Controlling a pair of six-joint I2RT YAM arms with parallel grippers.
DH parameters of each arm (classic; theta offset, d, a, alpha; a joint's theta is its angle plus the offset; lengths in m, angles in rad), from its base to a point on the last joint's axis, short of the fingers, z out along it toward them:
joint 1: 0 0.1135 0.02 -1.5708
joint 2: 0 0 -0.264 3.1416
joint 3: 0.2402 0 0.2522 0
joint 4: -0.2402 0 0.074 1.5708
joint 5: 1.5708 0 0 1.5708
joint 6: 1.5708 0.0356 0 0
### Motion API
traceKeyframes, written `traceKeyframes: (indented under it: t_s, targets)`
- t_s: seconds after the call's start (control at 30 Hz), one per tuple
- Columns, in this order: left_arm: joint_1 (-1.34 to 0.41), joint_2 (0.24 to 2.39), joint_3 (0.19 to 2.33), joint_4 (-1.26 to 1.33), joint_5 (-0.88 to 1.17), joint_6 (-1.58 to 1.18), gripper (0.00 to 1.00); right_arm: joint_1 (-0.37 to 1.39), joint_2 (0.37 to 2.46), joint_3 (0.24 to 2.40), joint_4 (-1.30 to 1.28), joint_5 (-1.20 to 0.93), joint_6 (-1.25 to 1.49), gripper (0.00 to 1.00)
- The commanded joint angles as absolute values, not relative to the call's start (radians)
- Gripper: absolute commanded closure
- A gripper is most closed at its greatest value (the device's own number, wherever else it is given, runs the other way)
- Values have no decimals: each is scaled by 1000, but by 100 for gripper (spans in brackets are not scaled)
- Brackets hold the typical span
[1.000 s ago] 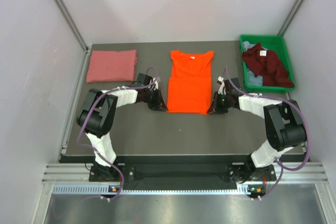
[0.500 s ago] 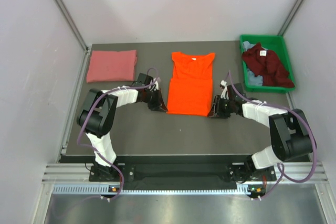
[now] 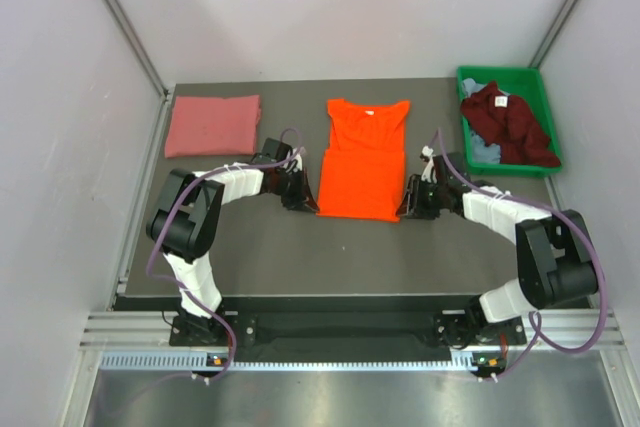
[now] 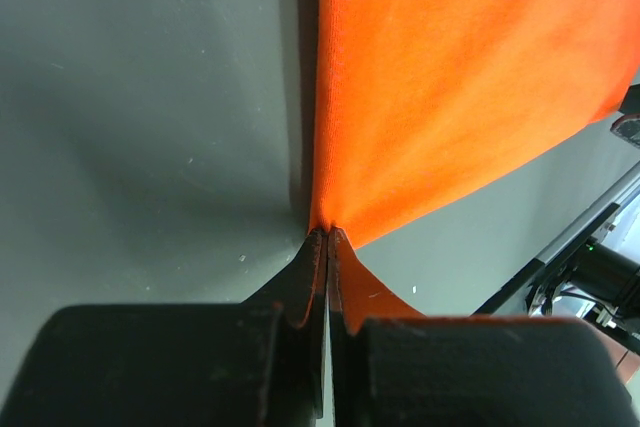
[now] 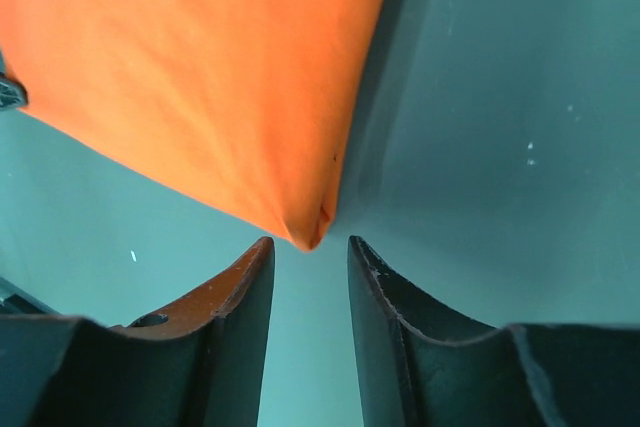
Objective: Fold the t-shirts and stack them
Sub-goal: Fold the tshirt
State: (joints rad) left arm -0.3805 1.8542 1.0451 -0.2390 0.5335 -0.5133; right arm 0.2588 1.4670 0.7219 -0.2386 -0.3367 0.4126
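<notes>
The orange shirt (image 3: 362,159) lies flat mid-worktop (image 3: 300,257), sleeves tucked in, not yet folded up. My left gripper (image 4: 328,237) is pinched tight on its near left corner. The right gripper (image 5: 308,244) has its jaws apart, the near right corner just ahead and ungripped. The pink shirt (image 3: 212,124) sits folded at the far left corner, so I'd say one is done. The maroon shirt (image 3: 508,125) and blue-grey shirt (image 3: 483,153) are heaped in the green bin (image 3: 500,74), far right.

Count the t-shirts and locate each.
4: pink shirt folded far left; orange shirt flat mid-table; maroon shirt and blue-grey shirt in the green bin; more may hide there.
</notes>
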Motion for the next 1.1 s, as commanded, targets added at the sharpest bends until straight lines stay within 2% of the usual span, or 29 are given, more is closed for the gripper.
traceKeyframes:
  t_s: [0.0, 0.33, 0.4, 0.43, 0.47, 0.83, 1.07]
  targets:
    - [-383, 1839, 1069, -235, 534, -499, 100, 247, 1471, 767, -212, -344, 416, 64]
    - [-388, 1839, 1068, -227, 543, -511, 100, 247, 1505, 753, -176, -345, 436, 71]
    - [-391, 1836, 1063, -227, 543, -512, 100, 245, 1500, 744, -163, -345, 443, 78]
    - [-391, 1833, 1062, -227, 542, -515, 100, 245, 1493, 735, -161, -344, 448, 95]
    - [-391, 1835, 1058, -232, 538, -521, 100, 245, 1486, 727, -158, -338, 449, 100]
    - [-391, 1815, 1020, -249, 492, -554, 100, 245, 1398, 548, -78, -291, 483, 100]
    - [-393, 1790, 970, -239, 488, -561, 100, 245, 1353, 554, -107, -279, 480, 100]
